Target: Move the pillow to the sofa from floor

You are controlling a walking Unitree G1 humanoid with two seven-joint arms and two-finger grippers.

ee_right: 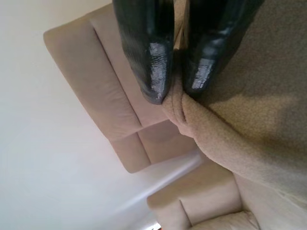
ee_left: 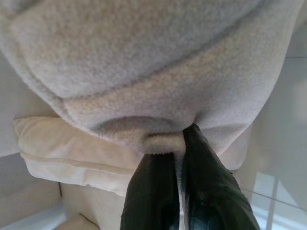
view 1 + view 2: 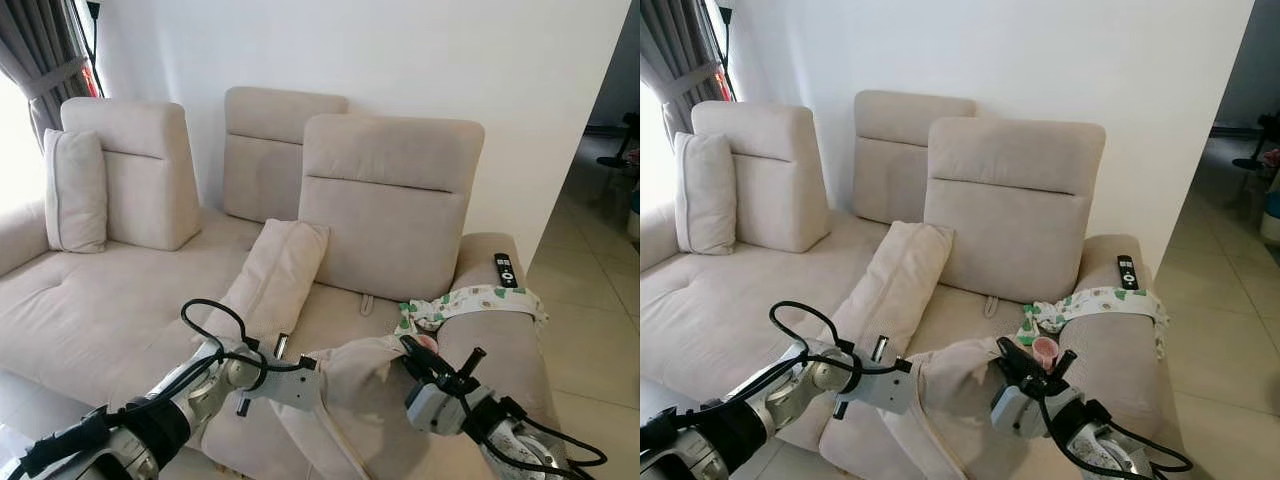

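Against the white wall point(image 3: 420, 60), 3 beige backrests. Leaning on the left one, 1 upright cushion point(image 3: 75, 190); propped against the right backrest, a second cushion point(image 3: 275, 275), tilted. On the right armrest, a black remote control point(image 3: 505, 270) and, draped across just beside it, a white cloth with green print point(image 3: 470, 300). Beside the cloth, a small pink cup point(image 3: 1044, 349). Far left, grey curtain point(image 3: 45, 60) by a bright window. On the right, pale tiled floor point(image 3: 590, 300).

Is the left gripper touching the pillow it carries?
Touching. The left wrist view shows the left gripper with both black fingers pinching a fold of the pillow.
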